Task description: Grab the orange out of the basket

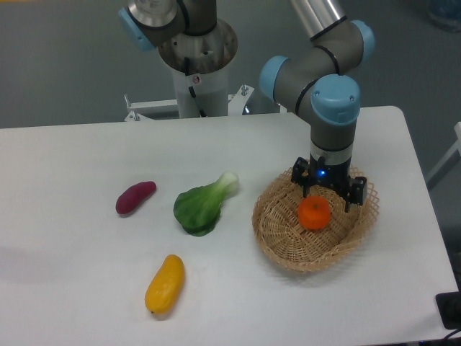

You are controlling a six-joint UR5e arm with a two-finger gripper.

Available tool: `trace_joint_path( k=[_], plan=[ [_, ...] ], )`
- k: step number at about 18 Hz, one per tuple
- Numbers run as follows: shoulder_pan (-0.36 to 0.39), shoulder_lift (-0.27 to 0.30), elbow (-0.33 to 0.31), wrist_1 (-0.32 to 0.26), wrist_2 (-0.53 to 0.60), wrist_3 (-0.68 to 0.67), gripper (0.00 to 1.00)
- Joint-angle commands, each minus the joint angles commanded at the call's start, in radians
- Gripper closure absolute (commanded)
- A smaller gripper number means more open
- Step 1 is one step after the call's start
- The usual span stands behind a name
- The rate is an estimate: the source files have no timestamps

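The orange [315, 213] is small, round and bright, and lies inside the tan woven wicker basket [288, 241] at the right of the table. My gripper [329, 200] points straight down over the basket's far half, just above and behind the orange. Its two dark fingers [306, 189] are spread wider than the orange and do not touch it. The gripper is open and empty. The top of the orange partly overlaps the space below the fingers.
A long yellow-orange mango-like fruit [165, 284] lies at the front left. A green leafy bok choy [203, 205] lies left of the basket, and a purple sweet potato [135, 197] further left. The robot base [196, 54] stands at the table's far edge.
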Motion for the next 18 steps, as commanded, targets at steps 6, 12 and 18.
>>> trace_joint_path(
  k=[6,12,18],
  plan=[
    [0.002,0.0,-0.001,0.0,0.0,0.002,0.0],
    [0.005,0.002,-0.006,0.002,0.002,0.014,0.0],
    [0.028,0.002,-0.008,0.002,0.003,0.11,0.0]
  ],
)
